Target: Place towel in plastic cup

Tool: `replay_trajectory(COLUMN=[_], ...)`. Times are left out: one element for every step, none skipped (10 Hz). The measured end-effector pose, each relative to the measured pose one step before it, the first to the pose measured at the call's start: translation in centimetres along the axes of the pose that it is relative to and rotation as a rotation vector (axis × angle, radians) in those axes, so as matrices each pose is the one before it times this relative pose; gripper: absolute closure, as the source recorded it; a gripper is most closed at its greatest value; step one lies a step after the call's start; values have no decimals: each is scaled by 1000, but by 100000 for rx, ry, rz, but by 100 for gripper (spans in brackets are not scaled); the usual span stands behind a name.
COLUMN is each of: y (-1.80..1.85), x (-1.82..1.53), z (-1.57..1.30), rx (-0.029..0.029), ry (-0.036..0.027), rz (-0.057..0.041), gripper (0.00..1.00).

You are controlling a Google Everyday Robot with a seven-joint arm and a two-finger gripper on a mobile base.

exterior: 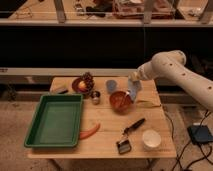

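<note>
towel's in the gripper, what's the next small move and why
Probably carry it sideways toward the plastic cup. The gripper is shut on the towel, which hangs above the table beside the red-brown bowl, not yet over the cup's mouth.

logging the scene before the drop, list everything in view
table: one, light wood, centre
tray: one, green, picture left
plastic cup: one, light blue, back middle
bowl: one, red-brown, mid table
metal cup: one, shiny, left of bowl
dish: one, dark, back left, filled
orange piece: one, orange, by tray's front corner
utensil: one, black handle, front right
dark object: one, blackish, before utensil
white cup: one, white, front right
towel: one, pale grey-blue, hanging from gripper
arm: one, white, from picture right
gripper: one, pale, shut on towel, above table beside bowl
</note>
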Motion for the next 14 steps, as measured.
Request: replay_trajectory(y=[15,-8,-156,-794,-691,-255,-509,-390,38,69,-300,-539,-128,95], x=[1430,792,513,788,459,221,243,95,-148,-185,31,131,78,-307], z=[814,603,702,1254,1184,760,1266,1206,1039,1057,1324,1136,470,1010], rx=[1729,1308,1058,1526,790,-24,512,917,598,812,1151,959,404,212], ry=[8017,4400,1181,-248,-979,-1114,-1905,-1664,-1384,-1331,-1455,-1067,-505,-1084], rz=[-440,-458,-746,-1688,-1842,-1472,-1791,-1121,-295,76,-438,-734,-320,-187], gripper=[100,100,100,100,100,100,100,100,100,100,100,100,100,100])
